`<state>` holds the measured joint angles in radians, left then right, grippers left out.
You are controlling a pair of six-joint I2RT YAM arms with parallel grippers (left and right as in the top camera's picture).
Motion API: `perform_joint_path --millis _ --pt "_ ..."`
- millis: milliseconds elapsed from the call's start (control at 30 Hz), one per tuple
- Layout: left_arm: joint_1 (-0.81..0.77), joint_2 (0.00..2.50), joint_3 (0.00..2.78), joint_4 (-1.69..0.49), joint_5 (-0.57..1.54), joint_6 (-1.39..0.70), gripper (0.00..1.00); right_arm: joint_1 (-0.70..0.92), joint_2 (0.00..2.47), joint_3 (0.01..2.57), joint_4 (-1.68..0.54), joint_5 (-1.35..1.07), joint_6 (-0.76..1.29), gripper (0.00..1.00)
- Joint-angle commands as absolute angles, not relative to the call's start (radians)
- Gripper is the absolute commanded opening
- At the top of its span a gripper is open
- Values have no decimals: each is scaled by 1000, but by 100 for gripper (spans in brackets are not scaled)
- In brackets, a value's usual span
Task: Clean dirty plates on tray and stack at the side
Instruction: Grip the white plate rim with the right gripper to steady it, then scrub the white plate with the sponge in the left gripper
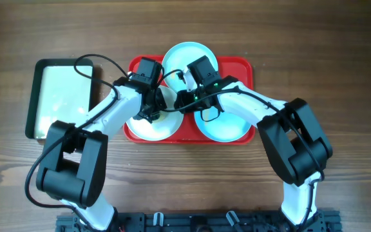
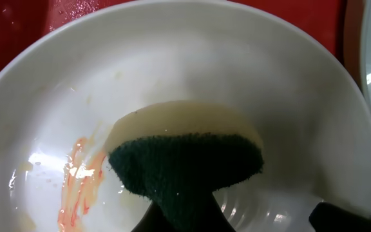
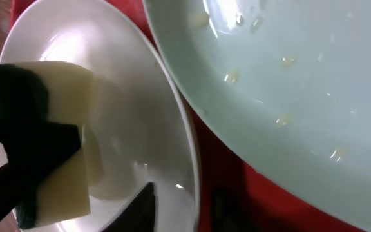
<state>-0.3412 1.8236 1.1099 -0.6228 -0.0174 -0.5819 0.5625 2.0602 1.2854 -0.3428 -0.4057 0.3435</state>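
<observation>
Overhead view: you see the red tray [image 1: 240,64] lying on the bench [image 1: 340,51] and carrying all three plates. The white plate [image 1: 148,129] fills the tray's left portion, on the edge toward the arm bases. One turquoise plate [image 1: 227,129] sits beside it in the tray's right portion, and a second turquoise plate [image 1: 189,55] overhangs the tray's far edge. A cream pan [image 1: 60,96] rests just off the tray's left side. Your left end effector [image 1: 150,108] is clenched on a sponge [image 2: 185,151], yellow foam with a dark green scouring face, set against the inside of the white plate. The left wrist view shows an orange-red smear [image 2: 79,177] on the plate floor beside the sponge. Your right end effector [image 1: 184,98] hangs over the middle of the tray at the white plate's rim. In the right wrist view one finger [image 3: 143,206] lies inside that rim and the other outside, over the red tray, but you cannot tell whether they pinch it. Pale droplets [image 3: 288,61] dot the neighbouring turquoise plate.
</observation>
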Motion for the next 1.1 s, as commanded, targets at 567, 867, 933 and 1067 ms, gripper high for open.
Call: perform_joint_path --millis 567,867,933,1067 --pt "-343 1829 1110 -640 -9 -474 4 566 2082 1296 -344 -390 344 4" --pt "-342 1829 934 -547 -360 -429 4 565 2082 1296 -342 -419 342 4" --pt "-342 1823 940 -580 -449 -429 4 565 2082 1296 -342 -419 343 4" --pt "-333 1818 971 -649 -523 -429 4 565 2082 1296 -343 -419 341 4"
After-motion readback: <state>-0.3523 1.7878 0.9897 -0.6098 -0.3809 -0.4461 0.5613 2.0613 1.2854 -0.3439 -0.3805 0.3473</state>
